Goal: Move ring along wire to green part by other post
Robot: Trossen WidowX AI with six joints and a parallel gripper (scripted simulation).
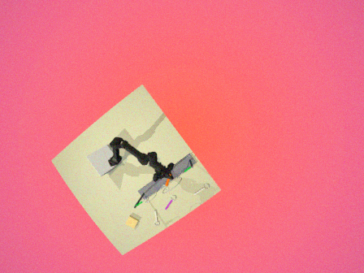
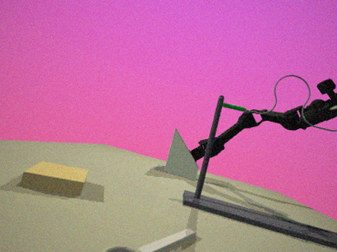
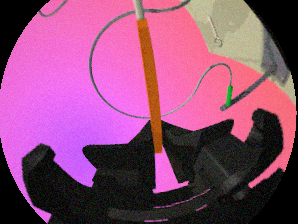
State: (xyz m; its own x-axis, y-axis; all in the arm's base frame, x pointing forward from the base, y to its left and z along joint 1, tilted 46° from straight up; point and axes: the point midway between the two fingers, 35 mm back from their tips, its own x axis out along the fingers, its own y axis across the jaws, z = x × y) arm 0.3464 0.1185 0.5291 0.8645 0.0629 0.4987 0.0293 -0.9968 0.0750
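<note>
A dark post (image 2: 210, 149) rises, slightly tilted, from one end of a long grey base (image 2: 265, 219) on the worktop (image 2: 119, 217). A green sleeve (image 2: 234, 107) joins its top, and a thin grey wire (image 2: 292, 76) loops off to the right. The black arm (image 2: 232, 134) reaches behind the post. A yellow block (image 2: 54, 178) sits at left; a pale handle (image 2: 167, 243) lies in front.
</note>
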